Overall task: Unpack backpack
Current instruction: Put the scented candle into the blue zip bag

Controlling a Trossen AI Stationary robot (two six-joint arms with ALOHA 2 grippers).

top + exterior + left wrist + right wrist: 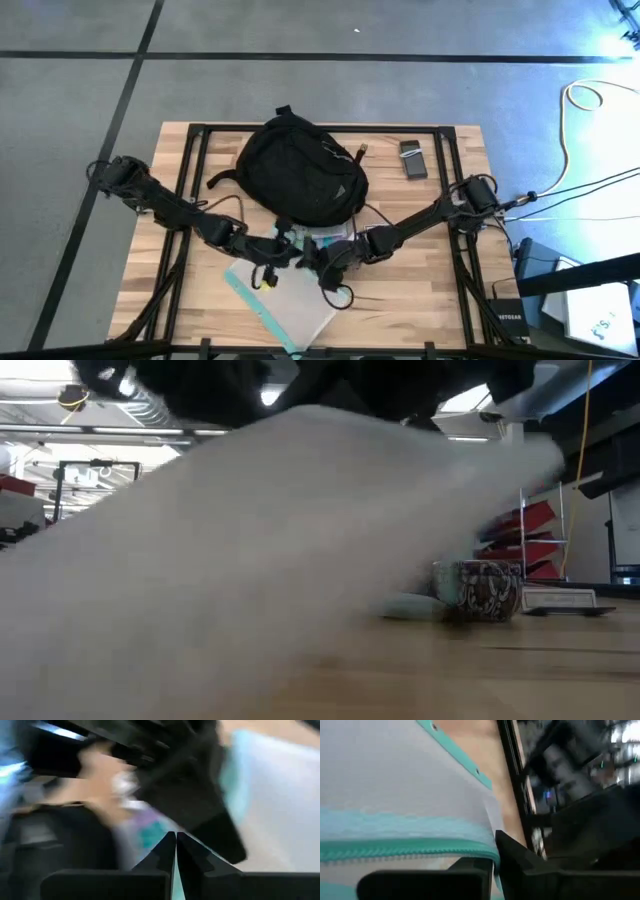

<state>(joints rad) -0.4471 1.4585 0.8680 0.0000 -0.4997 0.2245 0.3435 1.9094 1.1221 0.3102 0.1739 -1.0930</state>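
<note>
The backpack (300,172) lies on the far half of the wooden tabletop (420,290), black and rounded, with its top loop toward the far edge and a strap trailing off toward the left arm's side. Small light-grey stripes show on its front. To its right, apart from it, a small dark flat device (413,160) rests near the far right corner.

Both arms reach in toward the middle, just in front of the backpack. There a translucent pouch (280,300) with a teal zip edge spreads over the near part of the tabletop. The left gripper (175,851) has its fingers pressed together, with a thin teal strip of the pouch's edge showing between them. The right gripper (492,862) is also closed — its fingers pinch the pouch's teal-bordered edge, and the pale material fills much of the right wrist view.

In the low view the pouch's milky surface (250,560) blocks most of the picture; past it a patterned tin (485,592) stands on the tabletop beside a pale rounded thing (408,606). Red shelving shows in the room behind.

Writing: a dark box (505,318) on the floor beside the table's right edge carries light lettering — too small to read with confidence
</note>
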